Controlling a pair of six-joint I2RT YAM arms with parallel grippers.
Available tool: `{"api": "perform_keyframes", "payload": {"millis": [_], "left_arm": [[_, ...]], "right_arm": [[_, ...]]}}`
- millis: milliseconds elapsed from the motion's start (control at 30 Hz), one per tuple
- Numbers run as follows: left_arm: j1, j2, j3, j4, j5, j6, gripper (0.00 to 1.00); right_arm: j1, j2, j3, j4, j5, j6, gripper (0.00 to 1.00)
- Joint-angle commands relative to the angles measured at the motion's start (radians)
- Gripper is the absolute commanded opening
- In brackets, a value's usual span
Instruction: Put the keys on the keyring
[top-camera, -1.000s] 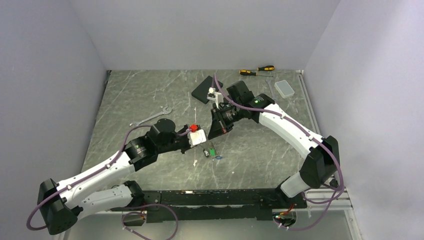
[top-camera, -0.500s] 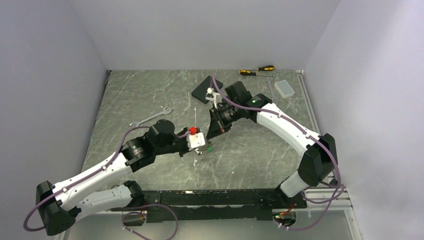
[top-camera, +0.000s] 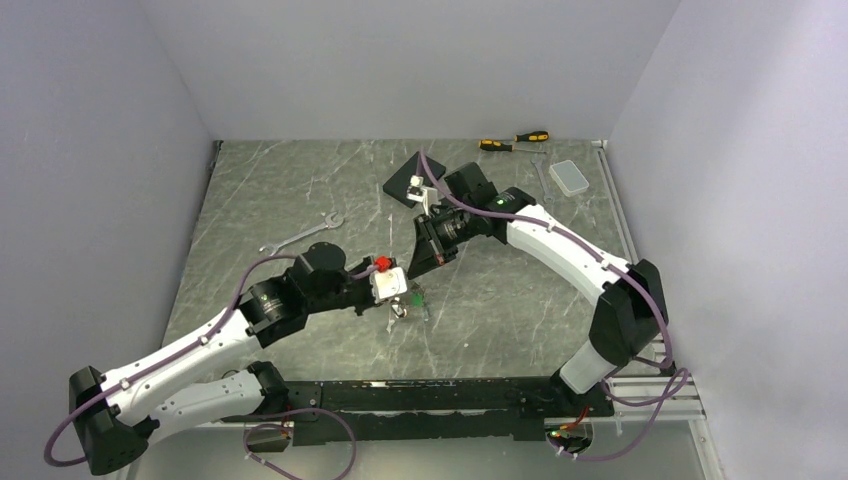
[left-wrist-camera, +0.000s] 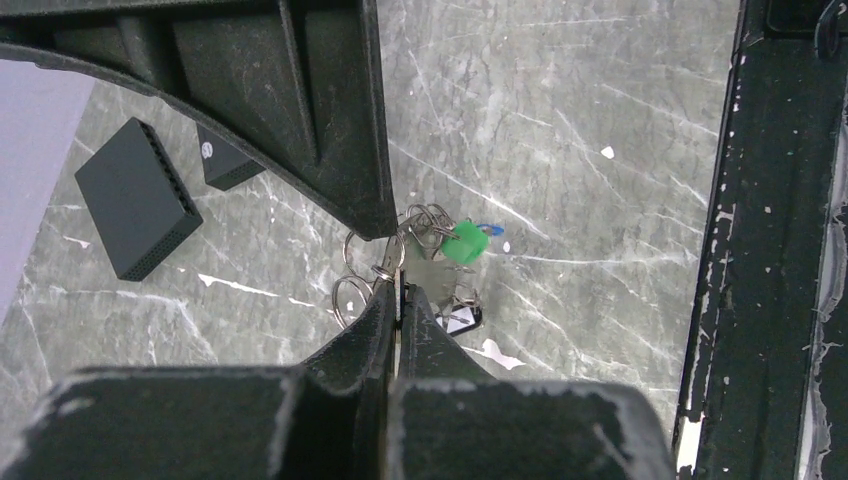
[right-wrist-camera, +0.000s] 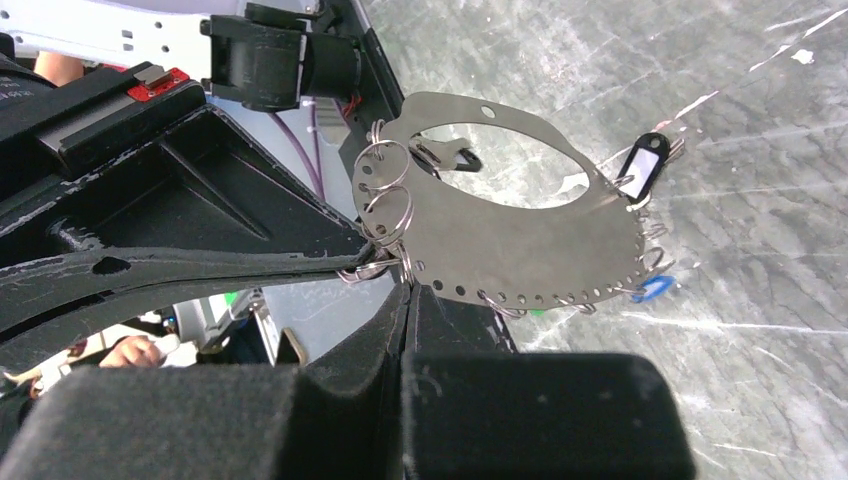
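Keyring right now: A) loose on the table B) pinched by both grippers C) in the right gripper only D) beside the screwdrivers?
B: the left gripper and right gripper are both shut on one edge of the keyring, their tips close together.

Black box (top-camera: 400, 180) beyond right gripper (top-camera: 420, 272), wrench (top-camera: 300, 236) left, open tabletop (top-camera: 520, 300) right

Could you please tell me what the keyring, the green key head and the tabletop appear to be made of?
The keyring: thin sheet metal, probably steel; matt grey sheen, punched holes along its rim.
The green key head: likely plastic; bright, even colour, soft gloss.
The tabletop: dark grey marbled surface, stone or laminate, I cannot tell; dull, with many pale scratches.
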Motion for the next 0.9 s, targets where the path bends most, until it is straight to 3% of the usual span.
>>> {"api": "perform_keyframes", "payload": {"millis": [0, 133, 533, 867], "left_arm": [[-0.006, -0.031, -0.006, 0.049, -0.073, 0.012, 0.00], [-0.006, -0.038, -0.008, 0.027, -0.152, 0.023, 0.00], [-0.006, -0.056, -0.027, 0.032, -0.209, 0.024, 0.00], [-0.005, -0.049, -0.036, 0.067, -0.212, 0.047, 0.00]], "right_arm": [[0.001, 0.020, 0.039, 0.059, -0.062, 0.010, 0.00], [0.001, 0.024, 0.045, 0.081, -0.060, 0.012, 0.00], [-0.001, -0.045, -0.011, 0.334, -0.079, 0.087, 0.00], [0.001, -0.036, -0.033, 0.399, -0.078, 0.102, 0.00]]}}
